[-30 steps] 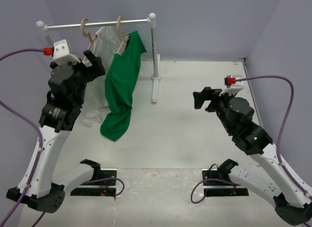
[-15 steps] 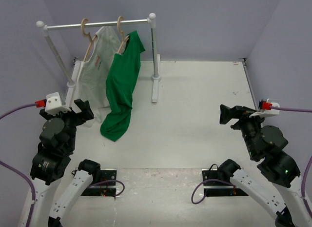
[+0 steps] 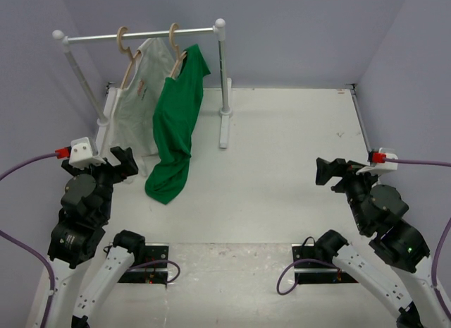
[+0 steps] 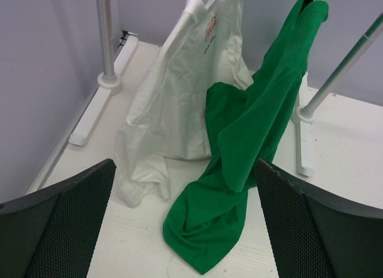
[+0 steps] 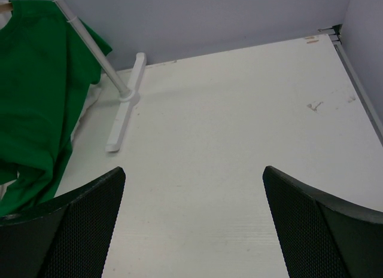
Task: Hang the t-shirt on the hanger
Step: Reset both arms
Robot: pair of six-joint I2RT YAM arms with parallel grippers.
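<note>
The green t-shirt [image 3: 175, 123] hangs from the right wooden hanger [image 3: 179, 60] on the rail, draped over one side. Its lower end lies bunched on the table. It also shows in the left wrist view [image 4: 251, 128] and at the left of the right wrist view [image 5: 36, 92]. My left gripper [image 3: 123, 162] is open and empty, high above the table at the front left, a short way from the shirt's bottom; its jaws stand wide apart [image 4: 184, 167]. My right gripper [image 3: 325, 173] is open and empty at the right, far from the shirt [image 5: 194, 170].
A white t-shirt [image 3: 139, 95] with a small red mark hangs on the left hanger [image 3: 127, 49], its hem on the table [image 4: 179, 104]. The metal rack [image 3: 141, 37] stands on two white feet [image 3: 224, 127], with its right post [image 5: 90, 45] beside the green shirt. Grey walls enclose the table.
My left arm has dropped back from the rack to the front left. My right arm has pulled back toward the right. The t-shirt and hangers have not moved.
</note>
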